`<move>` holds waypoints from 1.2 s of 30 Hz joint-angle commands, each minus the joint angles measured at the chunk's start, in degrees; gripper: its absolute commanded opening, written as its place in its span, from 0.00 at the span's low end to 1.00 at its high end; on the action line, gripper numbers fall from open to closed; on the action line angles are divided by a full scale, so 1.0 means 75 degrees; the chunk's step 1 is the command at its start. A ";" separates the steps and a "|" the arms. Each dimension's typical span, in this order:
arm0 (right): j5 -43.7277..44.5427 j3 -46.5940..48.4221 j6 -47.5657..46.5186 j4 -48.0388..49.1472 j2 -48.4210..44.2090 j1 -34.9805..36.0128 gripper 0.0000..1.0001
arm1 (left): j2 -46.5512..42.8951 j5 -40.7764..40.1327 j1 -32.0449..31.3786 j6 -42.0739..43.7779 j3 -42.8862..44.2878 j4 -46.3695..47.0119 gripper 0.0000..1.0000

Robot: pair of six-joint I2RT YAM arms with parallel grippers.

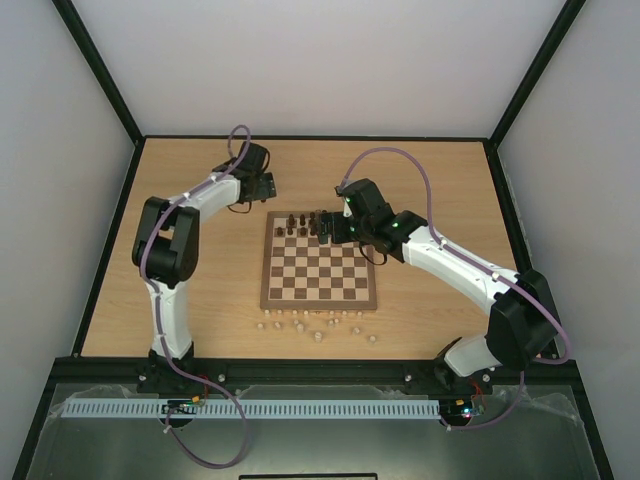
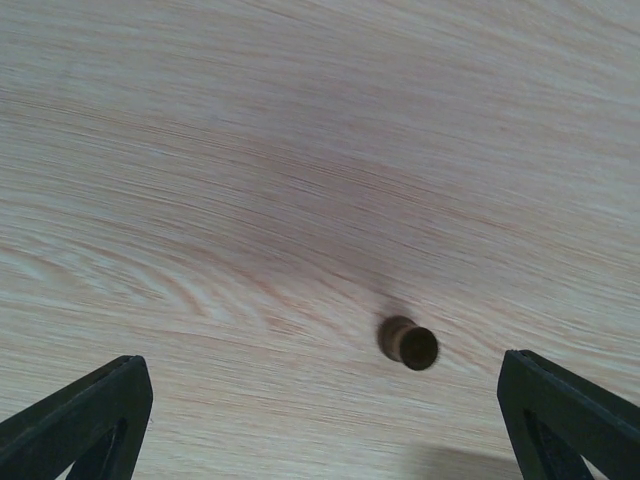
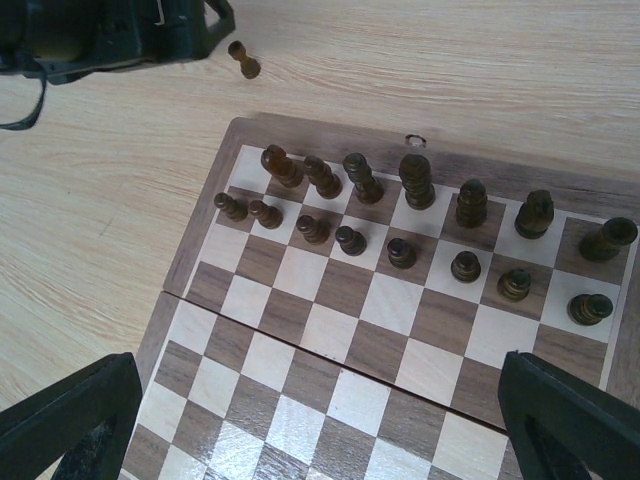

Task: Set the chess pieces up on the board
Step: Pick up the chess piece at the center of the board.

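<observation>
The board (image 1: 320, 272) lies mid-table, and its far half fills the right wrist view (image 3: 330, 350). Several dark chess pieces (image 3: 416, 180) stand in two rows on its far squares (image 1: 305, 224). One more dark piece (image 2: 408, 342) rests on the bare table off the board's far left corner, also in the right wrist view (image 3: 243, 58). My left gripper (image 2: 320, 430) hovers open above that piece, which sits between the fingers, nearer the right one (image 2: 570, 420). My right gripper (image 3: 320, 430) is open over the board's far rows, holding nothing.
Several pale beige pieces (image 1: 318, 328) are scattered on the table along the board's near edge. The left gripper (image 1: 262, 185) sits just beyond the board's far left corner, the right gripper (image 1: 345, 225) over the far rows.
</observation>
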 commanded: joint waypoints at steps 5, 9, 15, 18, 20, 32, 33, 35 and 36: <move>-0.0028 -0.0078 0.0022 -0.0004 -0.0117 0.0065 0.99 | 0.0590 0.0024 -0.0340 0.0070 0.0601 -0.0054 0.96; -0.0051 -0.0093 0.0022 0.0001 -0.0117 0.0071 0.99 | 0.0816 -0.0053 -0.0340 0.0108 0.0801 -0.0118 0.88; -0.0055 -0.0085 0.0016 -0.0003 -0.0127 0.0071 0.99 | 0.1020 -0.0001 -0.0327 0.0130 0.1027 -0.0165 0.64; -0.0052 -0.0086 0.0022 0.0013 -0.0139 0.0062 0.99 | 0.1066 0.0044 -0.0327 0.0148 0.1098 -0.0192 0.54; -0.0078 -0.0088 0.0022 0.0009 -0.0140 0.0070 0.98 | 0.1082 0.0059 -0.0327 0.0144 0.1115 -0.0207 0.50; -0.0090 -0.0084 0.0022 0.0008 -0.0142 0.0082 0.99 | 0.1205 0.0118 -0.0301 0.0157 0.1059 -0.0211 0.35; -0.0091 -0.0085 0.0022 0.0008 -0.0142 0.0082 0.99 | 0.1211 0.0127 -0.0290 0.0156 0.1056 -0.0210 0.33; -0.0090 -0.0086 0.0022 0.0019 -0.0142 0.0075 0.99 | 0.1223 0.0141 -0.0272 0.0164 0.1050 -0.0210 0.31; -0.0091 -0.0087 0.0022 0.0019 -0.0133 0.0081 0.99 | 0.1227 0.0141 -0.0275 0.0173 0.1061 -0.0221 0.31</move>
